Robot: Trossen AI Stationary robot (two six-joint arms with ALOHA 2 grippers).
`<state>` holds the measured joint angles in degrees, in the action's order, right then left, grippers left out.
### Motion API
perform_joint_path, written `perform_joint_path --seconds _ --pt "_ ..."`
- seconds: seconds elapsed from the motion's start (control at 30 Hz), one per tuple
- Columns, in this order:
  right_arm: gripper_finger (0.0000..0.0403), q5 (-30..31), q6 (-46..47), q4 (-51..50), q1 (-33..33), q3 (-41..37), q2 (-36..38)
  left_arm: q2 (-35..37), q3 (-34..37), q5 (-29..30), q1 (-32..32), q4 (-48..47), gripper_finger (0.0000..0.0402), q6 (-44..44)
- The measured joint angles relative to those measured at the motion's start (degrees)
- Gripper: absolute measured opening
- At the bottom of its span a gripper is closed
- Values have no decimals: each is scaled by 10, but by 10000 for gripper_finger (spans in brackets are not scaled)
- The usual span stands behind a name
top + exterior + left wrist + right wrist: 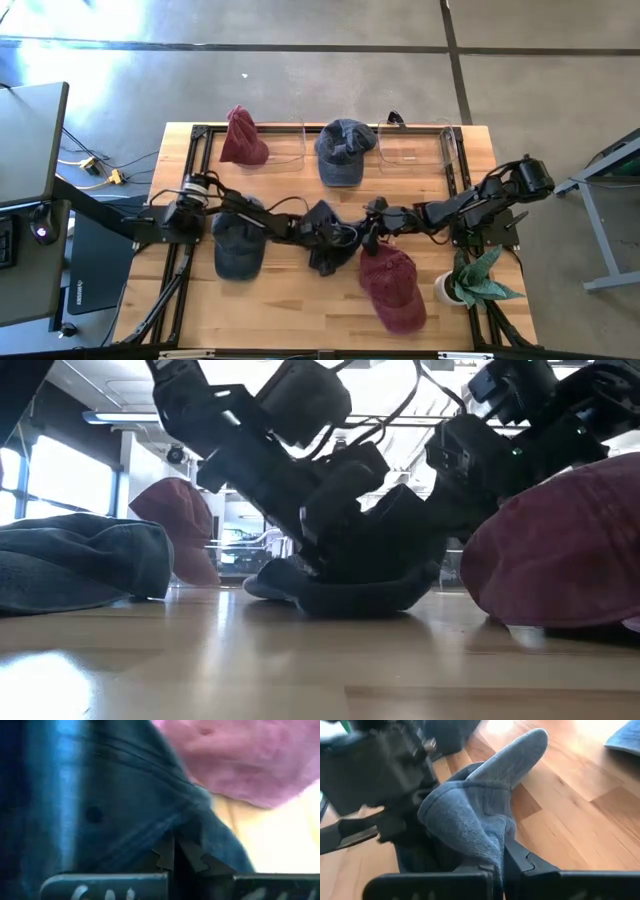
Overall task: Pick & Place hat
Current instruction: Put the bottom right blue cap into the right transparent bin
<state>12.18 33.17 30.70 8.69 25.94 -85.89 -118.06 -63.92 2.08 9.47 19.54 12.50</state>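
1. Left gripper (333, 238) clamped shut on the dark blue cap (325, 250) at mid-frame of the high view; fabric pinched between the toothed fingers (165, 856) in the left wrist view.
2. Right gripper (372, 228) likewise closed on the same cap from the right; a grey-blue fold gripped between its fingers (517, 857) in the right wrist view.
3. Dark blue cap resting on the wooden tabletop (300, 310) between both arms, just left of the maroon cap (393, 288) at lower right of centre.
4. Further out: a slate-blue cap (238, 246) at left of centre under the left arm, a second maroon cap (242, 137) at upper left, a denim cap (343, 150) at upper centre, both beside clear plastic holders (415, 146) along the far edge.
5. Small potted plant (470, 282) at the lower right corner of the table.
6. Table framed in black rails, standing on a grey concrete floor (300, 80); desk and cables at far left.
7. Low view only: bright windows and ceiling lights behind the table, cap (355, 585) lying on the wood beneath both arms.
8. Left wrist view only: maroon fabric (240, 755) close behind the held cap.
9. No legible writing.
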Motion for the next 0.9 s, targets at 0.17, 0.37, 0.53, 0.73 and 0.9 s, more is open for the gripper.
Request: perform_joint_path --seconds 0.17,0.37,0.53,0.73,0.9 --pt "19 -2 -9 -27 0 19 0 16 -16 27 0 -75 0 0" --pt "40 0 -11 -56 0 29 0 57 -49 75 18 -192 0 -3" --pt "43 1 -12 -62 0 29 0 32 -53 114 21 -175 0 -2" --pt "43 21 -22 -75 0 29 0 23 -53 154 29 -206 0 -2" --pt "44 56 -26 -95 0 30 2 82 -80 189 63 -282 0 -17"
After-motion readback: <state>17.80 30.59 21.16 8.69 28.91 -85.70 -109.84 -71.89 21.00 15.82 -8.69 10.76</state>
